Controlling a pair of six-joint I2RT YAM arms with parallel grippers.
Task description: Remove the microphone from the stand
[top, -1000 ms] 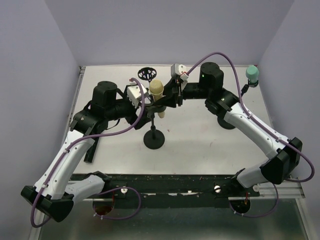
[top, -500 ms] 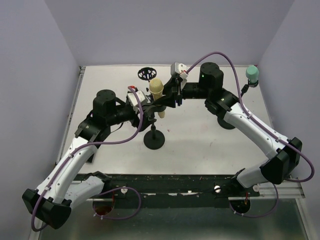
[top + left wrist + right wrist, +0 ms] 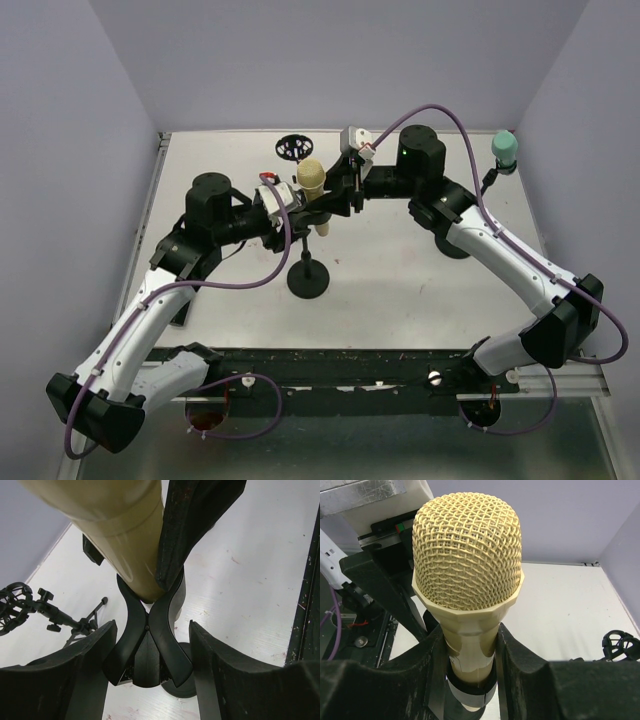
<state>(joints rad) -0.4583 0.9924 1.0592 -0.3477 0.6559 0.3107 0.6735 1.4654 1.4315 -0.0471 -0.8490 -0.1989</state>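
Plainly, the tan microphone (image 3: 467, 565) has a rounded mesh head and smooth barrel; right gripper (image 3: 470, 636) jaws pinch it, left gripper (image 3: 152, 628) jaws spread around the black clip (image 3: 145, 655).

My top camera looks down from high behind the rig over the whole desk (image 3: 400, 270). The left wrist camera peers down past its own fingers (image 3: 55, 680), close under the microphone (image 3: 115, 530). The right wrist camera faces the mesh head, very near. All three views share the microphone.
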